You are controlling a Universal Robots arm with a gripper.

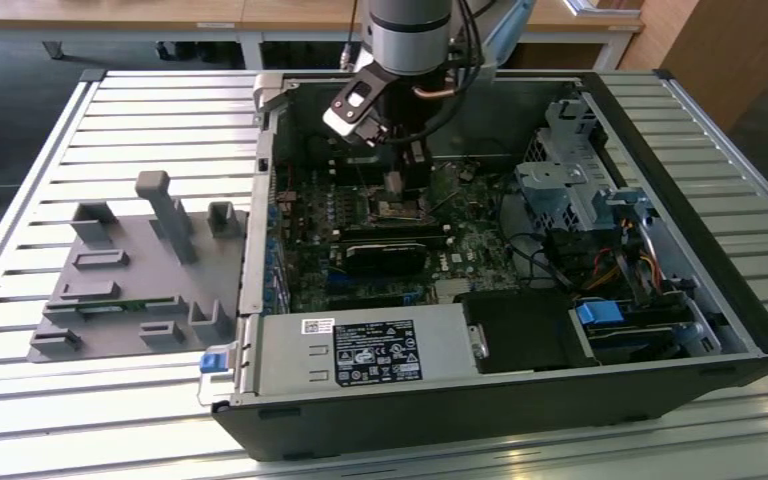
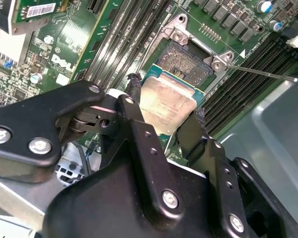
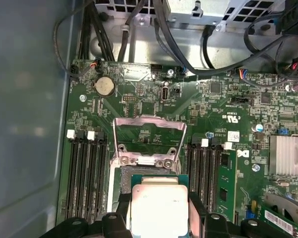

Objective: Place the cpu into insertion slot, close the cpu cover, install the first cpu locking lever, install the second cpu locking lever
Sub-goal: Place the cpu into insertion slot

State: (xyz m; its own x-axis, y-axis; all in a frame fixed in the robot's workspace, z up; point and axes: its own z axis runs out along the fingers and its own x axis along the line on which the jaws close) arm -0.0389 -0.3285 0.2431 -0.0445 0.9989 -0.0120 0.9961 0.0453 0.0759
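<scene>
White printed label [image 1: 377,352] on the power supply box, plus a small white barcode sticker [image 3: 233,135] on the green board [image 3: 139,99]. Clamped by two opposite edges between the black fingers [image 2: 139,129] of the gripper [image 2: 166,96]: the chip [image 2: 166,106], flat and square, with a dull, smudged silver top and a thin green rim. Held over the near edge of the open socket [image 2: 186,59], partly covering it in both wrist views; whether touching it, cannot tell. Silver cover frame [image 3: 149,121] swung up at the socket's far side.
</scene>
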